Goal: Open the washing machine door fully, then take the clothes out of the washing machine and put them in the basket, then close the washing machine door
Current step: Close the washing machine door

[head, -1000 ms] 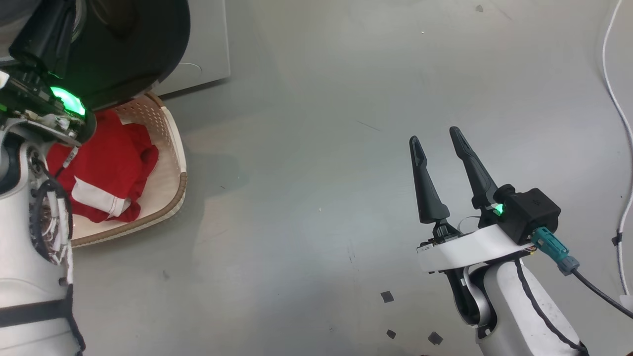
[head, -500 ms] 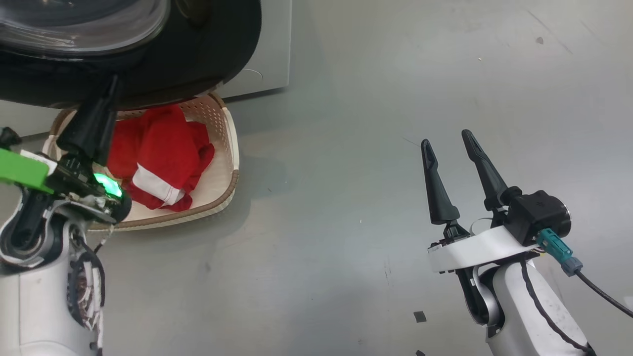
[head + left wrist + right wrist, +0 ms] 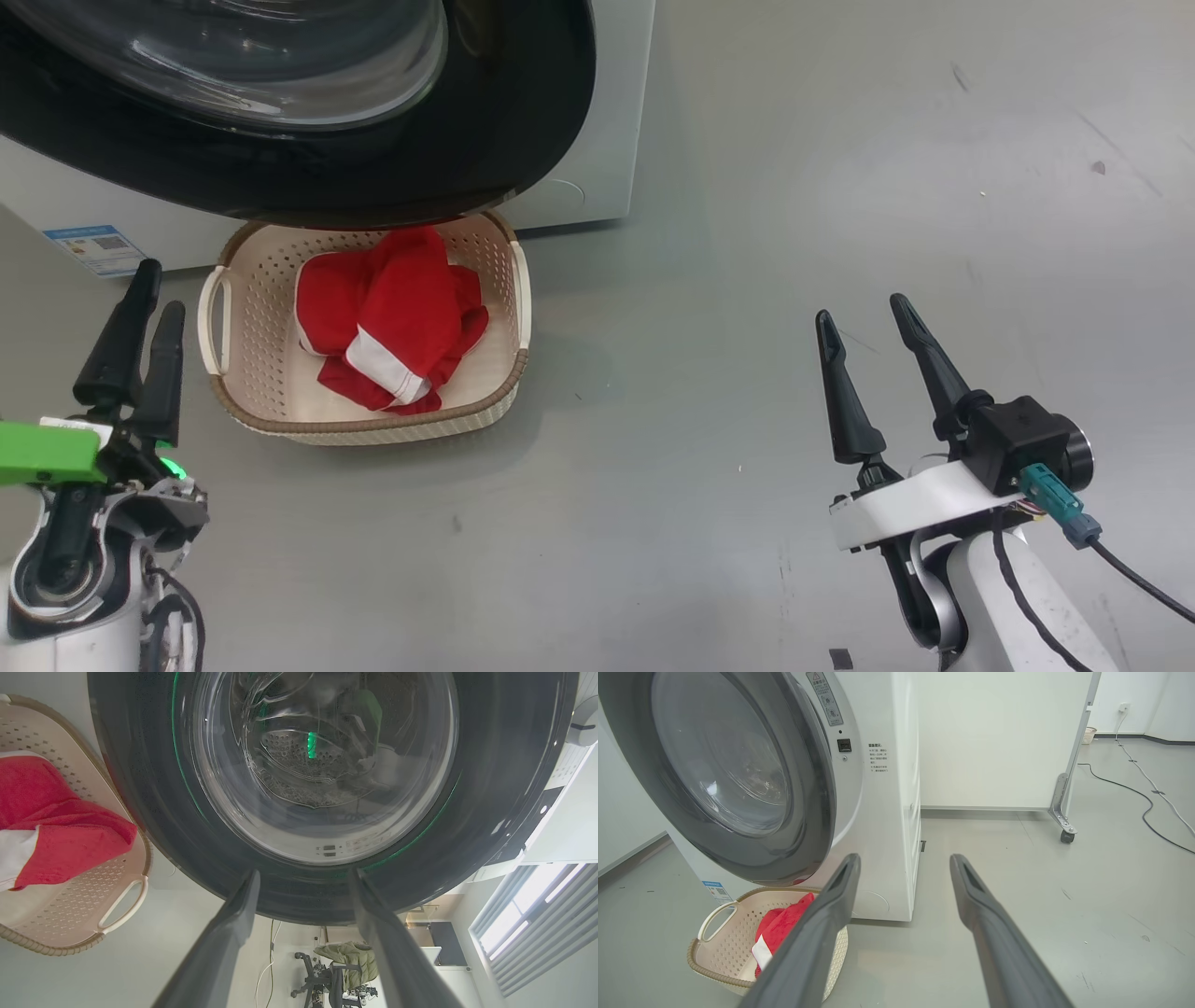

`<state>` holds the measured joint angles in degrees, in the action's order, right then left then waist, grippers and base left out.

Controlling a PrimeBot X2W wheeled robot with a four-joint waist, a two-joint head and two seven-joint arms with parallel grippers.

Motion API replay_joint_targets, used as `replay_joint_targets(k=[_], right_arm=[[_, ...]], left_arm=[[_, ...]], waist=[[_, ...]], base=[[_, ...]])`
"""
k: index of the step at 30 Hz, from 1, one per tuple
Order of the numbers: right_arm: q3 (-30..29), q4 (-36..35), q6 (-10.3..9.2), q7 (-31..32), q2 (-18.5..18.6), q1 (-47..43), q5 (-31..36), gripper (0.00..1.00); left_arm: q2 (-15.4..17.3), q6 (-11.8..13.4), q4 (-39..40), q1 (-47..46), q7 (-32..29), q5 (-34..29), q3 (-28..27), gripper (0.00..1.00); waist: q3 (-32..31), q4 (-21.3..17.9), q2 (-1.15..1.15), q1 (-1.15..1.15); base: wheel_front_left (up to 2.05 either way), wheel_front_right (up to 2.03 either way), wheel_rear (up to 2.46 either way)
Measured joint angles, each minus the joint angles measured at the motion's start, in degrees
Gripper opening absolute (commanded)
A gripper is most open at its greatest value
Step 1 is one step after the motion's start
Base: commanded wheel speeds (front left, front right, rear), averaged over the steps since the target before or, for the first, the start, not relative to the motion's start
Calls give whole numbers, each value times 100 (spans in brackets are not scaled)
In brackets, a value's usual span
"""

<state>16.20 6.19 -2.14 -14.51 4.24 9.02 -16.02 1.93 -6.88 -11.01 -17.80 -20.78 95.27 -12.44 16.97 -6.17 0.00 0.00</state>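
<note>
The washing machine door point(image 3: 523, 140), with its black rim and glass bowl, stands out from the white washing machine point(image 3: 607, 140) and overhangs the far edge of the basket point(image 3: 373, 427). Red clothes point(image 3: 401, 299) with a white band lie heaped in the basket. My left gripper point(image 3: 161, 289) is open and empty on the basket's left. In the left wrist view it point(image 3: 304, 875) points at the door point(image 3: 490, 788), beside the basket point(image 3: 70, 947) and clothes point(image 3: 60, 835). My right gripper point(image 3: 862, 310) is open and empty over bare floor. The right wrist view shows it point(image 3: 906, 858), the door point(image 3: 817, 812), the basket point(image 3: 714, 975) and the clothes point(image 3: 782, 926).
A blue sticker point(image 3: 93, 247) marks the machine's lower front. Beyond the machine stands a white partition on a castor point(image 3: 1064, 830). A black cable point(image 3: 1148, 798) runs over the grey floor at the right. An office chair with a green jacket point(image 3: 348, 956) stands far off.
The head view has swung, bringing the machine and basket toward the middle. My left gripper has come away from the door's rim to the basket's left and has opened. The right gripper stays open.
</note>
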Motion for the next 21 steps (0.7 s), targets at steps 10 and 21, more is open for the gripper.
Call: replay_joint_targets(k=[10,21], right_arm=[[-112,58,4,0,27,-218,60,100],[-216,26,4,0,66,-421,154,100]], left_arm=[[83,0,688,615,1144,-2101,356,100],[691,-4,1226,1162,2494,-4867,1141,100]], waist=[[-434,241,0,0],[-783,445,0,0]], base=[[0,0,0],[0,0,0]])
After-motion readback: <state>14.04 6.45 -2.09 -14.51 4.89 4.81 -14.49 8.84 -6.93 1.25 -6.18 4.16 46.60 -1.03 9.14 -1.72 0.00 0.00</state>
